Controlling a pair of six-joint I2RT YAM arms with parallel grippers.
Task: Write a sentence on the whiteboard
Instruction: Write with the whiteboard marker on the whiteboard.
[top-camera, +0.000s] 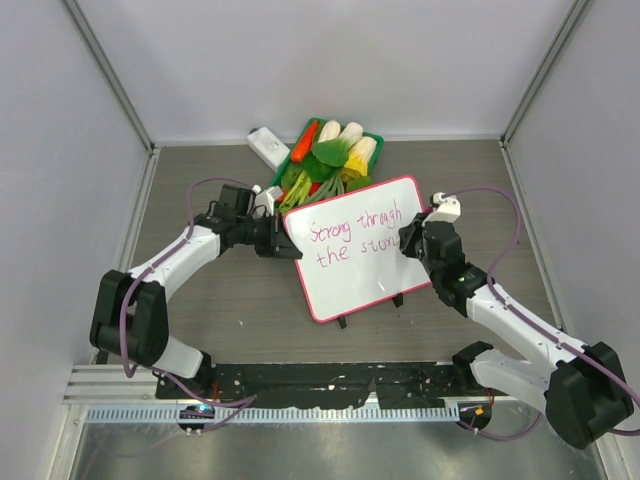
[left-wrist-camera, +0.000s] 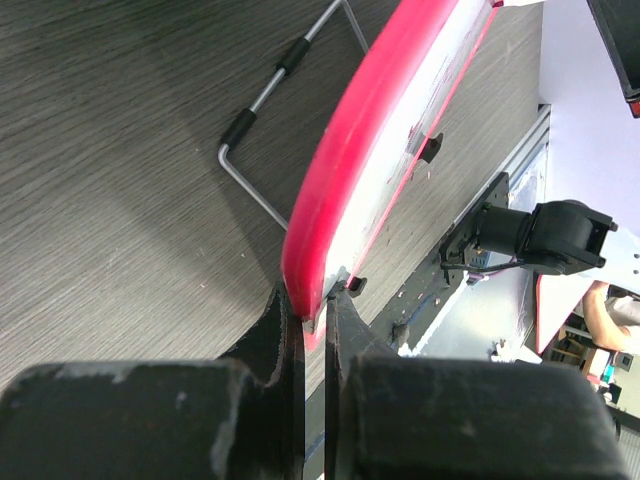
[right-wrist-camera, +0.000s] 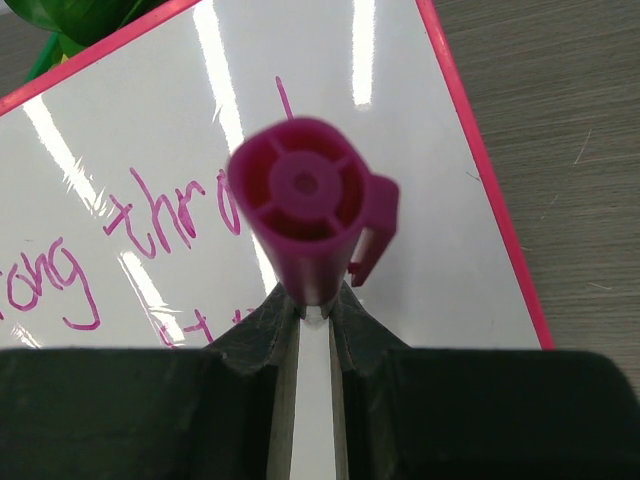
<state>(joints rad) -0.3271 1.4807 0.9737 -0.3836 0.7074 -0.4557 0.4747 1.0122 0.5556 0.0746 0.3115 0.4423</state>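
Observation:
The whiteboard (top-camera: 360, 280), white with a pink-red rim, stands tilted in the middle of the table. The sentence (top-camera: 350, 232) runs across it in two magenta lines, "Strong through the storm". My left gripper (top-camera: 285, 240) is shut on the board's left edge; in the left wrist view the red rim (left-wrist-camera: 350, 170) sits pinched between the fingers of the gripper (left-wrist-camera: 315, 320). My right gripper (top-camera: 408, 243) hovers at the board's right side, shut on a magenta marker (right-wrist-camera: 300, 200) that points at the board (right-wrist-camera: 420, 150). Part of the writing (right-wrist-camera: 150, 220) shows beside it.
A green basket of vegetables (top-camera: 330, 155) stands just behind the board, with a small white block (top-camera: 268, 146) to its left. A wire stand (left-wrist-camera: 260, 100) with black sleeves lies under the board. Grey walls close in the table on three sides.

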